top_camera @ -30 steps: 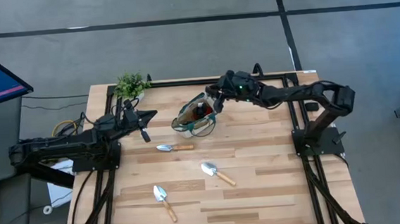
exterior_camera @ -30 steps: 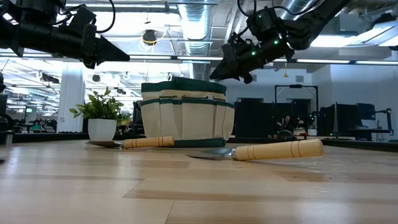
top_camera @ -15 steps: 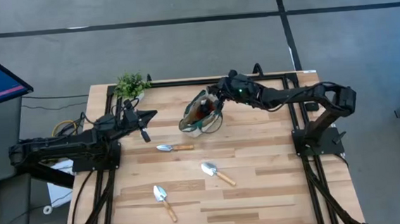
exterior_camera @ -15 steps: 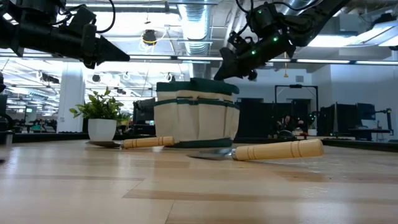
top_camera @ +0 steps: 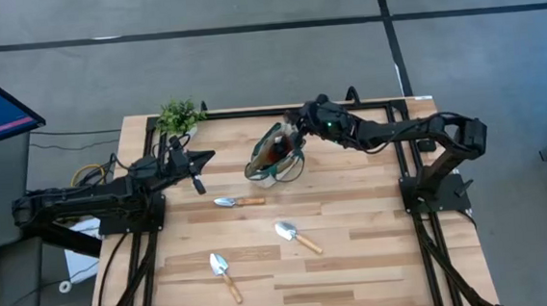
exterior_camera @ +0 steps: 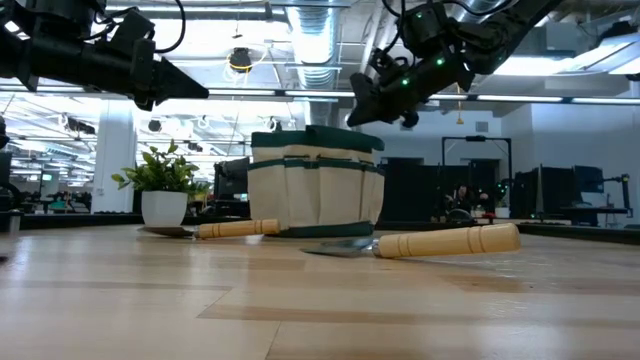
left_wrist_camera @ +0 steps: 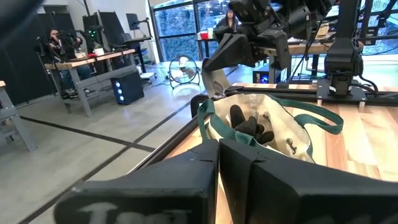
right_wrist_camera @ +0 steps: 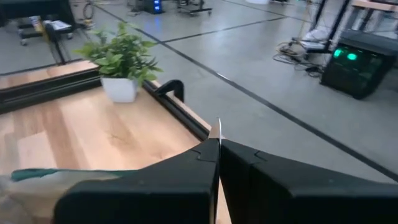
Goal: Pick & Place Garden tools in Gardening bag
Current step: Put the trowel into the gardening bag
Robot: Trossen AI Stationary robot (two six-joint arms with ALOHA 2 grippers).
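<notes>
Across the wooden table point(top_camera: 358, 253) the two dark arms take up most of the room. The left arm lies low along its own side, its left gripper point(top_camera: 198, 160) hanging in the air near the potted plant point(top_camera: 180, 115) with the fingers pressed together and nothing between them. The right arm reaches in from the opposite side, and its right gripper point(top_camera: 294, 125) sits just above the far rim of the gardening bag point(top_camera: 276, 159), its fingers likewise pressed together; in its own wrist view they meet edge to edge, with only a thin pale sliver showing at the tips (what that sliver is cannot be told).

That bag, beige with dark green trim, stands upright toward the back of the table, between the two grippers and closer to the right one. Its mouth is open, and dark-handled items point(left_wrist_camera: 249, 126) rest inside.

Three trowels lie outside the bag on the bare wood. One trowel point(top_camera: 237, 201) lies just in front of the bag, its blade toward the left arm. A second trowel point(top_camera: 298, 236) lies nearer the middle of the table, set at a slant. A third trowel point(top_camera: 225, 275) lies well apart from the bag, closest to the front edge.
</notes>
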